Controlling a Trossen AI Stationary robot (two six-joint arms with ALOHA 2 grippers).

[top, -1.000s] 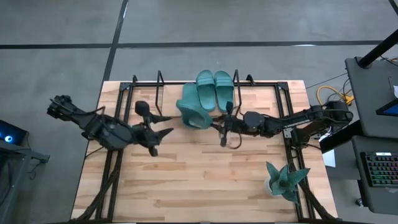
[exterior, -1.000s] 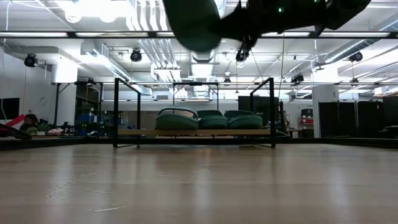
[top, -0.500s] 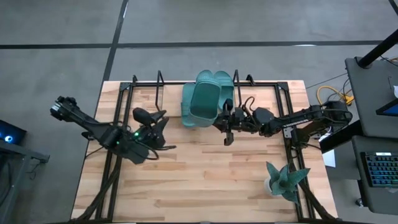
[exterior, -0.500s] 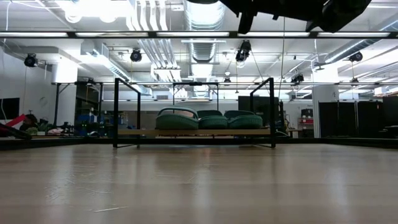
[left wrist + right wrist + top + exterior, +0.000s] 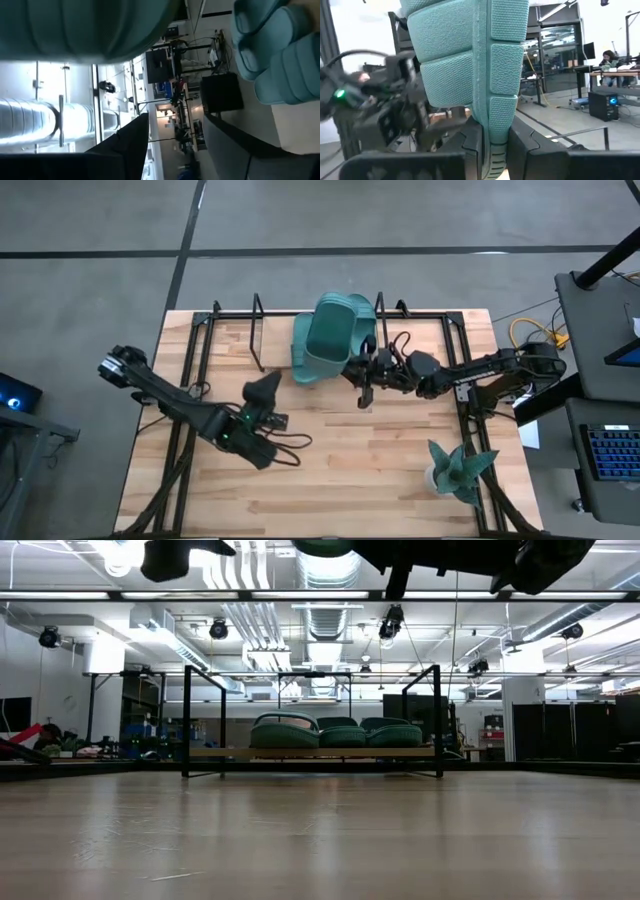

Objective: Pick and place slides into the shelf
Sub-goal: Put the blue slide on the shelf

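My right gripper is shut on one teal slide, which it holds high over the shelf at the table's far edge. Three more slides lie side by side, soles down, on the shelf board. From above the held slide hides most of them. My left gripper hangs open above the table's middle, left of and nearer than the held slide, and touches nothing. The left wrist view shows its fingers apart. My right gripper pinches the slide's sole by its edge between its two fingers. It reaches in level from the table's right side. The ribbed underside faces the wrist camera. The slide is lifted clear, stands on edge, and rises away from the fingers.
A teal spiky plant ornament stands near the table's right near corner. Black frame rails run along the table's left and right sides. Bare wooden tabletop lies between the arms and the near edge.
My right gripper has raised the slide over the shelf and tipped it up on edge. My left gripper has come down and turned.
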